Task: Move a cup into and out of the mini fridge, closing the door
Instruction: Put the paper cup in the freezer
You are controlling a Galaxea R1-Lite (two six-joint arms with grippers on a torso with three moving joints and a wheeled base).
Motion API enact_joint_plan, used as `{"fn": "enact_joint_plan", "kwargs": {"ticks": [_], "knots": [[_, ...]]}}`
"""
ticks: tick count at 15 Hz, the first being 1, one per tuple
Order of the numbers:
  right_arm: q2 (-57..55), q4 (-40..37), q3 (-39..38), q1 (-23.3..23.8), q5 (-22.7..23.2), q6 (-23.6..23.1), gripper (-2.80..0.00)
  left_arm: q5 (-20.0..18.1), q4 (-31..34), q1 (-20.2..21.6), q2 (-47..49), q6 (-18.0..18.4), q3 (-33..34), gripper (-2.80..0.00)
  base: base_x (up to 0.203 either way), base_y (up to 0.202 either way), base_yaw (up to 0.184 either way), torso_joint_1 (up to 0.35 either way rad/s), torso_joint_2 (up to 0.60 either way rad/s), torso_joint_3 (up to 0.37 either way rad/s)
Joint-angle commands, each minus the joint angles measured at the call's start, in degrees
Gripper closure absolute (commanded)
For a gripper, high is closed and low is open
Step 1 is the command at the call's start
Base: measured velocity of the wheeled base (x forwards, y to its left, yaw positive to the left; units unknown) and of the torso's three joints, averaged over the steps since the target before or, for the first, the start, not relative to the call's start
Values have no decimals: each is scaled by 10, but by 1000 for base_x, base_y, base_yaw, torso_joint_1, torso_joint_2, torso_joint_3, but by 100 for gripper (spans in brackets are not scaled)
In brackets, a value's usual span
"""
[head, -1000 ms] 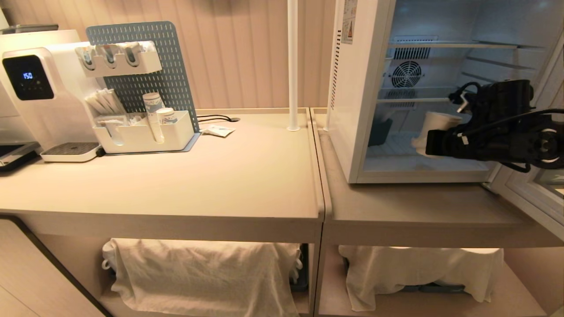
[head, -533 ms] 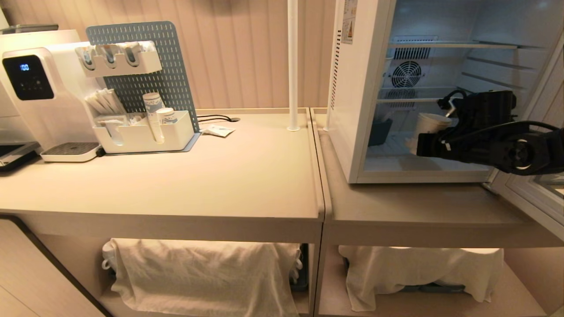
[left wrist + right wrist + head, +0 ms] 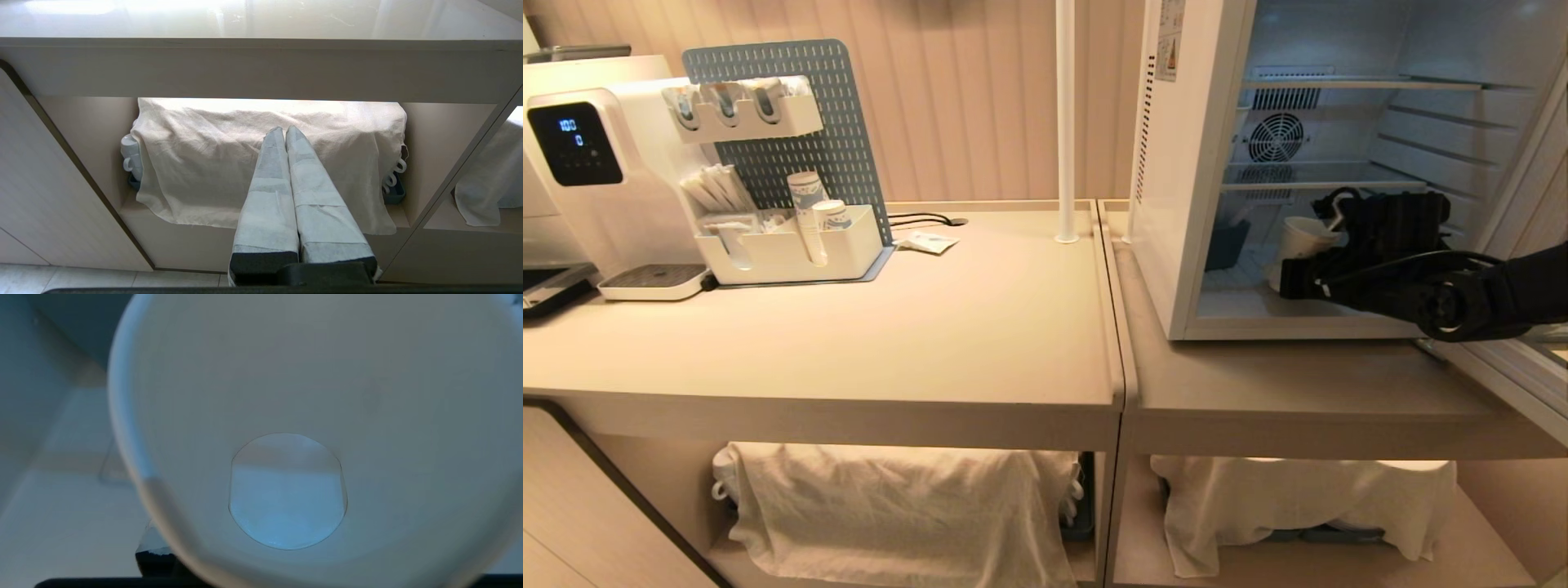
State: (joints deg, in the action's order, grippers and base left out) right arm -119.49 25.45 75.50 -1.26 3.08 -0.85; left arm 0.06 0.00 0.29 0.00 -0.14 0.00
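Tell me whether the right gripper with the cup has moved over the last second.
Yes. The right gripper, shut on the cup, has gone left and deeper into the mini fridge, sinking a little further below the wire shelf.

The right tool (image 3: 1290, 273) hides part of the cup (image 3: 1298, 238); the door (image 3: 1515, 371) is cut off

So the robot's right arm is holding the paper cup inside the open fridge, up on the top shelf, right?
Not the top shelf. The head view shows the right gripper holding the cup low in the open mini fridge, below its wire shelves, near the floor.
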Motion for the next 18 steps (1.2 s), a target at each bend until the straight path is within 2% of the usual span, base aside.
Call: {"fn": "enact_joint_plan", "kwargs": {"ticks": [1,16,17,18], "knots": [[-17,18,3,0,1,-8,0,0,0,0,0,0,0,0,0,0,0,0,0,0],[-59,24,54,1,1,-21,0,0,0,0,0,0,0,0,0,0,0,0,0,0],[-61,26,55,1,1,-23,-280,0,0,1,0,0,0,0,0,0,0,0,0,0],[-62,28,58,1,1,-23,-280,0,0,0,0,0,0,0,0,0,0,0,0,0]]}}
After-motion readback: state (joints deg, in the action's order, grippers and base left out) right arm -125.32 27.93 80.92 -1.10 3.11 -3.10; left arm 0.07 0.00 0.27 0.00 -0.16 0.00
